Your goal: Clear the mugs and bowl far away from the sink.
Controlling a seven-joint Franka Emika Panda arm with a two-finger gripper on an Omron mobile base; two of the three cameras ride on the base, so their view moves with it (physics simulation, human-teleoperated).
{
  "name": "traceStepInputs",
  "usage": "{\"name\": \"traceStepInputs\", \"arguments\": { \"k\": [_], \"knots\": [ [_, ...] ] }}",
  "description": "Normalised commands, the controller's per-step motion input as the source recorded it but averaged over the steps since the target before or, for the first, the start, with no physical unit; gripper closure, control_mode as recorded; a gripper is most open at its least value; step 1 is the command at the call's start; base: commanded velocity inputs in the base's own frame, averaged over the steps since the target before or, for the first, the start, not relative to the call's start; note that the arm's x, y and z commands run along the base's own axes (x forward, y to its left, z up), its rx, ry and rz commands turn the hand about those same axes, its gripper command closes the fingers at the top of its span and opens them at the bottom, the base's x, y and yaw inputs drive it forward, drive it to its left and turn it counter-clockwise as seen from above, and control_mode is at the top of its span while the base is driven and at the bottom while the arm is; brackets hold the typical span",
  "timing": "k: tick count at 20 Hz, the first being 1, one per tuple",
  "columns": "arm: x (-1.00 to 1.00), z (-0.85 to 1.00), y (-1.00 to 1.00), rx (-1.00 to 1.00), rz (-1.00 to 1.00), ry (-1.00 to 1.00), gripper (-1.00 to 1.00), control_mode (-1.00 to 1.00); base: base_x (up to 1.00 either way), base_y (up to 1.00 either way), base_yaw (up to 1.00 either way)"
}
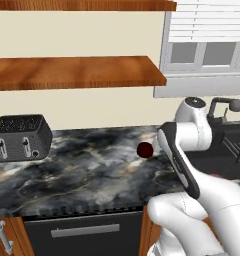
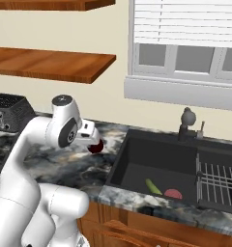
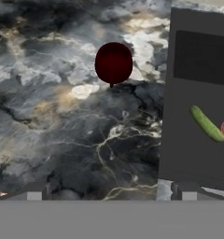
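The dark red fruit (image 3: 113,63) stands on the marbled counter (image 3: 62,126), a little left of the sink (image 3: 198,93). It also shows in the left base view as the red fruit (image 1: 144,150), and half hidden behind my hand as the fruit (image 2: 95,146). My gripper (image 3: 111,195) hovers above the counter short of the fruit, open, its fingertips (image 3: 34,193) far apart with nothing between them. The white mug and the bowl are out of view.
In the sink basin (image 2: 156,164) lie a green cucumber (image 2: 153,186) and a red item (image 2: 173,194), beside a wire rack (image 2: 219,181). The faucet (image 2: 187,123) rises behind it. A dark toaster (image 1: 19,137) stands at the counter's left, under wooden shelves (image 1: 77,72).
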Motion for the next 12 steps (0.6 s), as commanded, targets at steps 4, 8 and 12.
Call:
{"name": "traceStepInputs", "arguments": {
  "k": [4,8,12],
  "knots": [
    [0.09,-0.13,0.03,0.00,0.00,0.00,-1.00,-1.00,0.00,0.00,0.00],
    [0.10,-0.20,0.10,0.00,0.00,0.00,-1.00,-1.00,0.00,0.00,0.00],
    [0.11,-0.28,0.05,0.00,0.00,0.01,-1.00,-1.00,0.00,0.00,0.00]
  ]
}}
